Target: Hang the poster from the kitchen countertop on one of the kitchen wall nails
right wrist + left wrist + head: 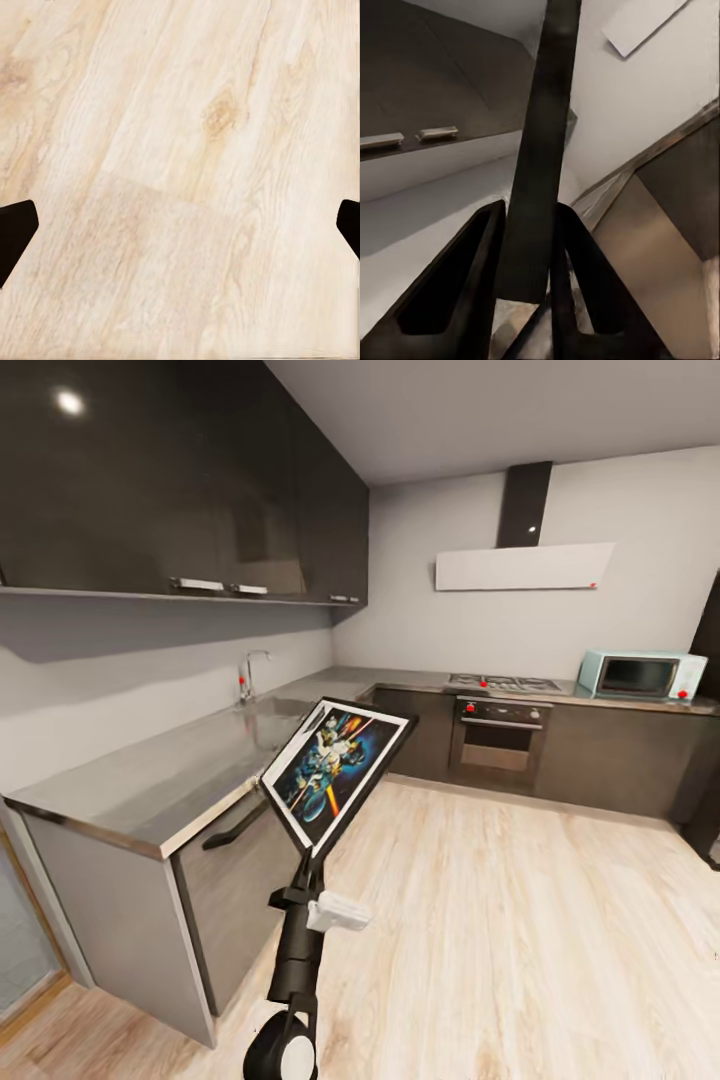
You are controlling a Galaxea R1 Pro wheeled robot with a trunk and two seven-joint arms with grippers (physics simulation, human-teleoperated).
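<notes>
**Poster held up off the counter by the left gripper**

The poster (335, 772) is a rectangle with a thin black frame, a white border and dark blue artwork crowded with pale figures, with patches of cyan-blue and bright orange streaks. It is tilted, face up and toward the camera, in the air just beside the countertop (150, 780) edge, above the wood floor (500, 920). No lettering on it can be read at this size. Its lower edge sits in the left gripper (312, 857), which is clamped on it at the top of the raised black arm. In the left wrist view the poster (540, 150) shows edge-on as a dark strip pinched between the two fingers (472, 262).

In the right wrist view the right gripper (180, 225) has its tips wide apart at the picture's edges, holding nothing, over pale floor planks (180, 150).

The grey countertop runs in an L, with a chrome tap (250, 672) by the sink, a hob (503, 682) over an oven (498, 738), and a pale blue microwave (642, 674) at the far end. Dark wall cabinets (170, 480) hang above, and a white hood (523, 566) is on the far wall.
</notes>
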